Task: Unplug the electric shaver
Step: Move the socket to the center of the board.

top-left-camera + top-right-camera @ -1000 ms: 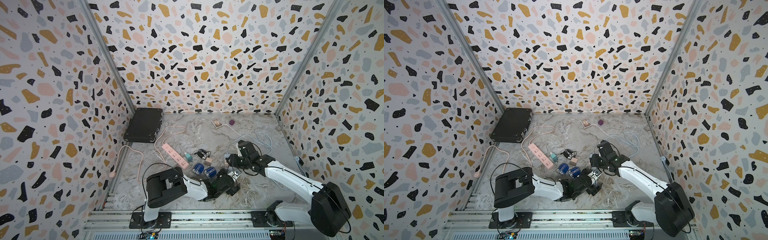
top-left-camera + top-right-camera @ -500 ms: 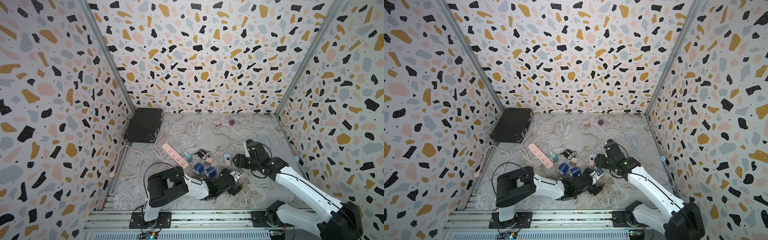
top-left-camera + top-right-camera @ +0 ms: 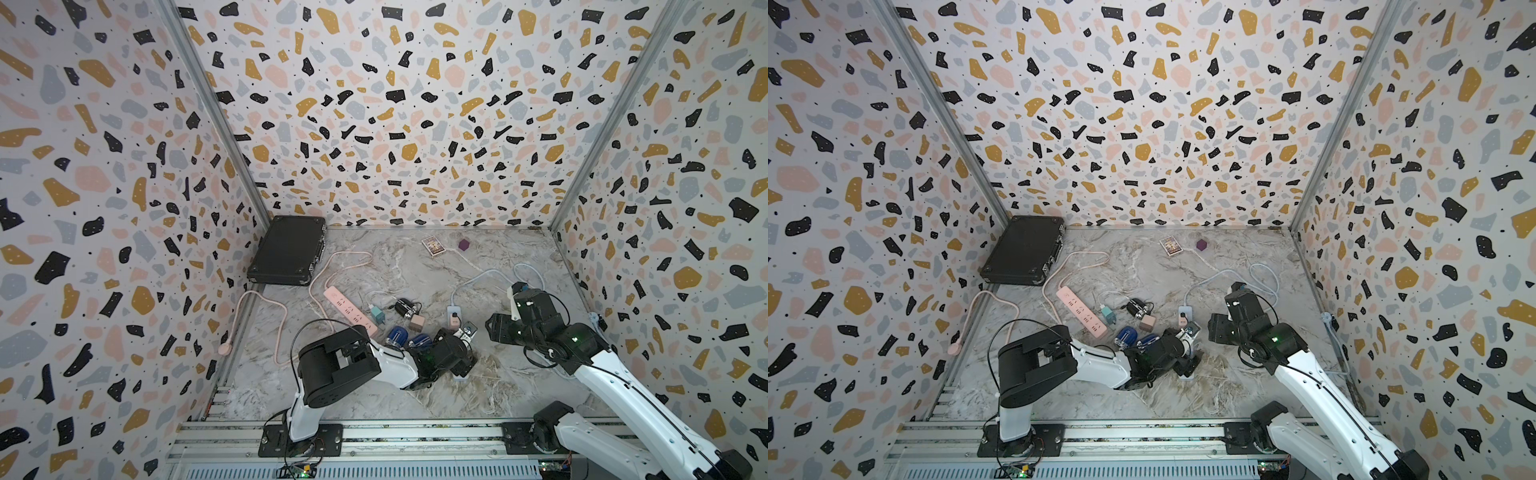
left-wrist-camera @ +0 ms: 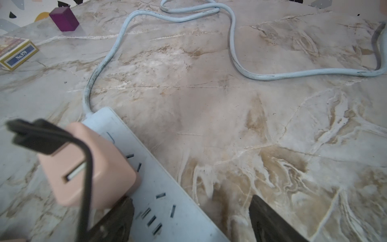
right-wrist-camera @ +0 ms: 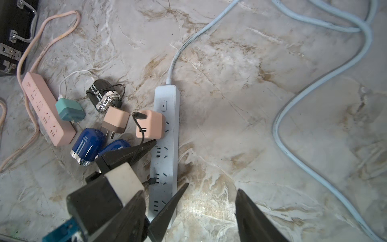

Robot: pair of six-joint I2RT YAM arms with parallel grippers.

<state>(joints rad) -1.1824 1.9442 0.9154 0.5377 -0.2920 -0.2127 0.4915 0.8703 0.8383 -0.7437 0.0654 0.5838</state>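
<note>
The electric shaver [image 5: 103,97], black with silver heads, lies on the marble floor [image 3: 405,307]. Its thin black cable ends in a USB plug [image 4: 29,136] that is plugged into the pink adapter [image 4: 94,167]. The adapter's other slot shows empty, and the adapter sits in the pale power strip [image 5: 167,163]. My left gripper [image 4: 191,222] is open and straddles the strip just in front of the adapter, with the cable running past one finger. My right gripper [image 5: 190,218] hangs open and empty to the right of the strip [image 3: 496,330].
Left of the strip lie a pink power strip [image 5: 46,113], a teal charger [image 5: 70,110], a loose tan adapter [image 5: 115,121] and two blue shavers [image 5: 89,144]. The strip's pale cord [image 5: 314,88] loops to the right. A black case [image 3: 289,249], card box [image 3: 432,245] and purple cube [image 3: 464,244] sit at the back.
My right gripper has drawn back to the right, away from the pink adapter, and its jaws stand a little wider. The left arm has barely moved.
</note>
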